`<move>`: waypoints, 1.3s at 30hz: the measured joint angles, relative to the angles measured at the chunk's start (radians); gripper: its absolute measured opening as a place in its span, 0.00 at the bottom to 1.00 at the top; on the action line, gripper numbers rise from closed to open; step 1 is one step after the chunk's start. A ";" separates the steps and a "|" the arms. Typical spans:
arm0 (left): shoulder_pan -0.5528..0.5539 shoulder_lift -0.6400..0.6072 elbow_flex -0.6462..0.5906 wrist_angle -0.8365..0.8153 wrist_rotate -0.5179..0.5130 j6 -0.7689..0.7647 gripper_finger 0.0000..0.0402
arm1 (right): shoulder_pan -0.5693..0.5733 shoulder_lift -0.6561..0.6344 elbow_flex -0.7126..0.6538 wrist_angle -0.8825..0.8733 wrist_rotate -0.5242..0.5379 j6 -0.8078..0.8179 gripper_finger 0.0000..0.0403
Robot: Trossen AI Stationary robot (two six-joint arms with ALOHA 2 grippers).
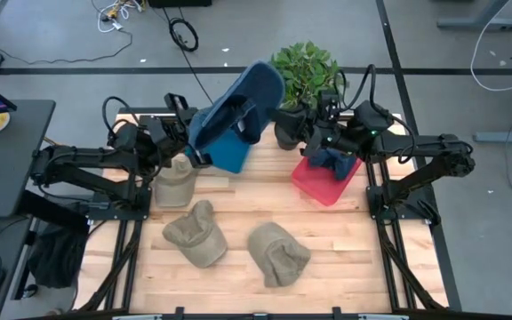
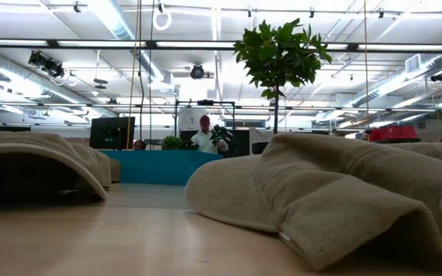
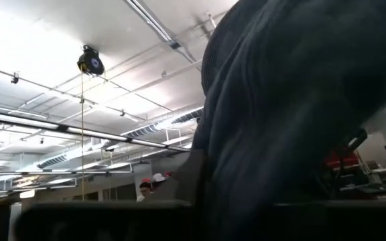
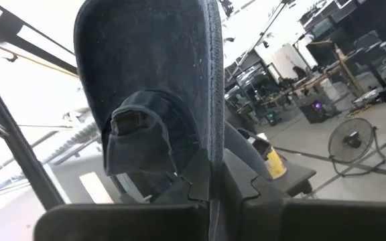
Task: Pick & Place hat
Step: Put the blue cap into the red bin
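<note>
We judge the transfer step; both pincers, left [image 1: 201,153] and right [image 1: 284,114], pinching the blue hat [image 1: 247,107] aloft; next, the right side lets go.

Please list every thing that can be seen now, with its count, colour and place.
hat: one, blue, raised over the table's back, between both arms
tan hats: three; one back left, two in front
bin: one, teal, back, under the hat
red bin: one, back right; something dark blue inside
plant: one, green, on the table's back edge
table: one, light wood
person: one, far behind
left gripper: at the hat's lower end
right gripper: fingers shut on the hat's brim
</note>
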 joint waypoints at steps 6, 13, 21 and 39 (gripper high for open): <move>0.001 0.000 0.000 0.003 -0.001 0.040 0.03 | 0.000 0.000 0.000 -0.032 -0.015 0.055 0.09; 0.000 0.000 0.000 0.003 -0.003 0.131 0.02 | -0.001 0.000 0.000 -0.035 -0.121 0.111 0.30; 0.000 -0.007 0.000 0.000 -0.002 0.142 0.02 | -0.050 0.000 0.000 -0.042 -0.296 0.191 0.58; 0.000 -0.087 0.000 -0.023 -0.027 0.284 0.01 | -0.092 -0.189 0.000 -0.427 -0.324 0.296 0.66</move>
